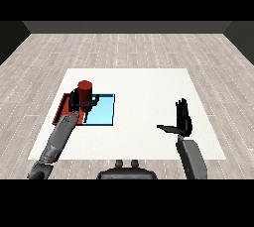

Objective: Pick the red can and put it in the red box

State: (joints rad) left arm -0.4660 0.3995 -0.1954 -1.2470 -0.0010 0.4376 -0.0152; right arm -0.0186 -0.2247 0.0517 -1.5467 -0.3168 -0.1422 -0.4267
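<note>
The red can (85, 90) stands upright in my left hand (77, 102), whose fingers curl round its lower part. The can is held over the seam between the two trays, above the inner edge of the red tray (61, 109), much of which my left forearm covers. To its right lies the light blue tray (103, 112). Far off at the right of the table my right hand (182, 119) is raised with straight fingers and the thumb stretched out to the left, holding nothing.
The white table (144, 87) spreads between the trays and my right hand. Its front edge runs beneath my forearms, and a grey wood floor surrounds it.
</note>
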